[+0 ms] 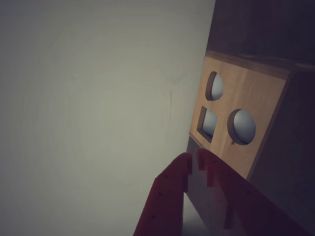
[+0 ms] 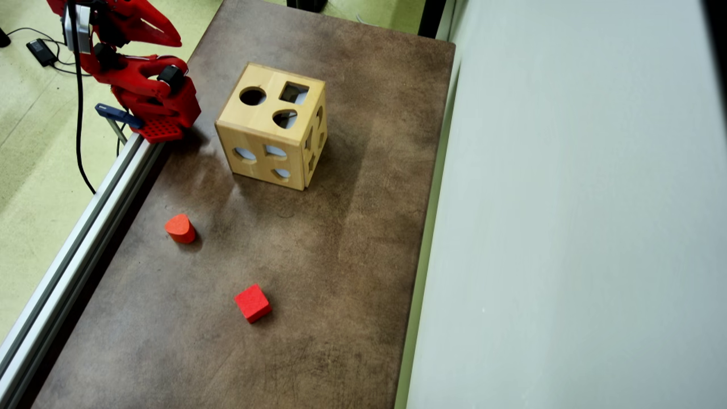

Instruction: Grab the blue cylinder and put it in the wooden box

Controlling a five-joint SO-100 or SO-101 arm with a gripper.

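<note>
Box [image 2: 271, 134]: large light-wood cube, upright on brown surface [image 2: 318, 272], toward its far end. Top face: round, square, rounded holes; side faces also cut through. Wrist view: box [image 1: 246, 118] at right, three holes showing. Cylinder not visible.

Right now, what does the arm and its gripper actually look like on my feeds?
The arm is bright red plastic with black motor blocks at its joints and a perforated red base plate. A black cable hangs down beside it, and a blue clamp sits at the table edge. In the wrist view the gripper shows two red, angular fingers with notched tips.
</note>
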